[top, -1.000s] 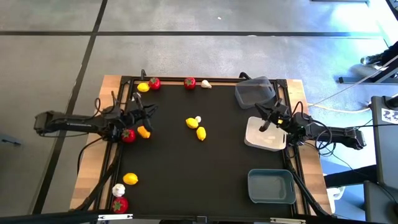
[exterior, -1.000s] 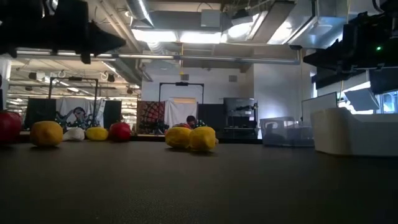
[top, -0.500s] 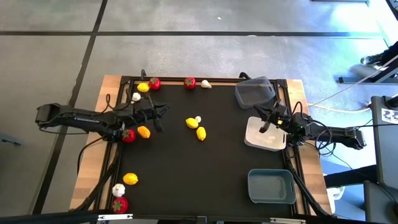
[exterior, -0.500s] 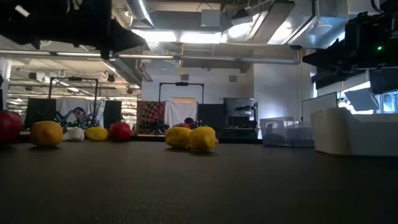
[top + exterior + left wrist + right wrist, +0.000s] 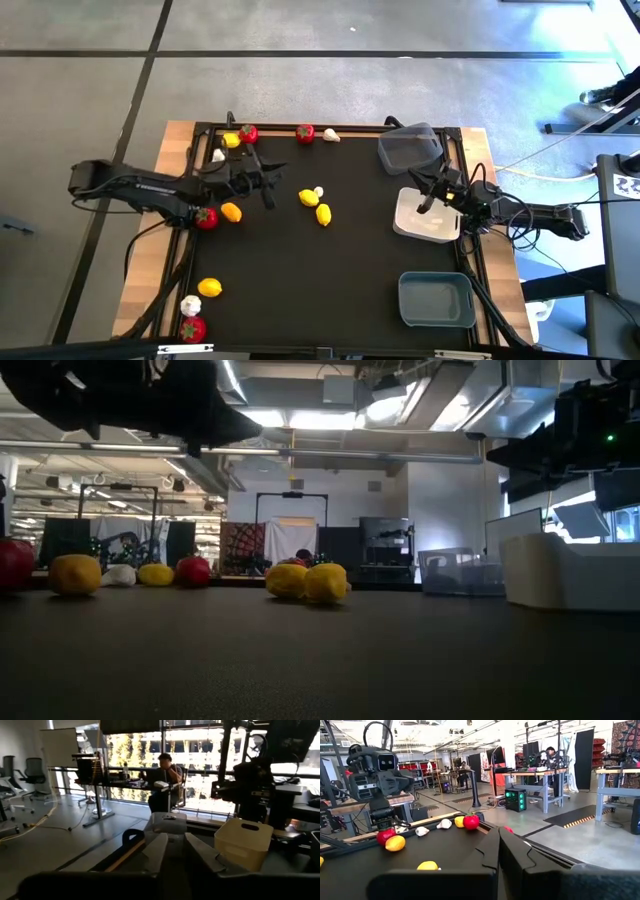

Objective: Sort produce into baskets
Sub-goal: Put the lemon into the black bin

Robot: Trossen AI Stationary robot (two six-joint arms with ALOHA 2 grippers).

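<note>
Lemons (image 5: 309,198) (image 5: 323,214), red round fruits (image 5: 206,218) (image 5: 305,132) and white garlic bulbs (image 5: 318,191) (image 5: 218,155) lie scattered on the black table. The dark grey basket (image 5: 410,148), the white basket (image 5: 432,226) and the blue-grey basket (image 5: 436,298) stand along the right side. My left gripper (image 5: 270,188) hovers left of the two middle lemons. It is empty, and its fingers stand a little apart in the left wrist view (image 5: 176,847). My right gripper (image 5: 428,200) is shut and empty above the white basket, as the right wrist view (image 5: 499,842) shows.
More produce lies at the far edge (image 5: 231,140) (image 5: 248,133) (image 5: 331,136) and the near left corner (image 5: 209,288) (image 5: 190,305) (image 5: 192,328). A lemon (image 5: 231,211) lies beside the red fruit under my left arm. The near centre of the mat is bare.
My left gripper has moved toward the table's right edge, from above the red fruit and lemon at the left toward the two middle lemons. This uncovered a garlic bulb at the far left. No produce has moved.
</note>
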